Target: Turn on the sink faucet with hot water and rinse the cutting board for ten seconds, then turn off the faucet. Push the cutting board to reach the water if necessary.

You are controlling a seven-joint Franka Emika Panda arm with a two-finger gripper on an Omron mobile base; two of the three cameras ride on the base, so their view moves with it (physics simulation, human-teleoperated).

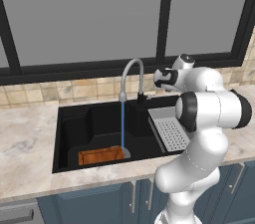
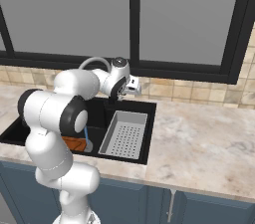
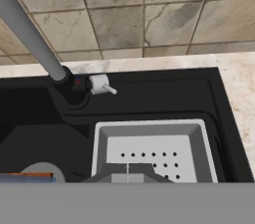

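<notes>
The sink faucet (image 1: pixel 132 66) arches over the black sink (image 1: pixel 72 123), and a thin pale-blue stream of water (image 1: pixel 122 123) runs from its spout. The stream lands by the right end of the orange-brown cutting board (image 1: pixel 101 156), which lies flat at the basin's front. My gripper (image 1: pixel 160 79) hovers just right of the faucet's base, above the basin's back rim, and touches nothing. In the hand view its fingertips (image 3: pixel 128 173) are shut together with nothing between them. That view also has the faucet's small white handle (image 3: pixel 102 84) ahead, beside the grey spout (image 3: pixel 30 34).
A grey perforated drainer tray (image 1: pixel 169 129) sits in the right part of the sink, directly under my hand. Beige marble counter (image 2: pixel 199 138) surrounds the basin. A tiled backsplash (image 3: pixel 144 19) and dark window frame rise behind the faucet.
</notes>
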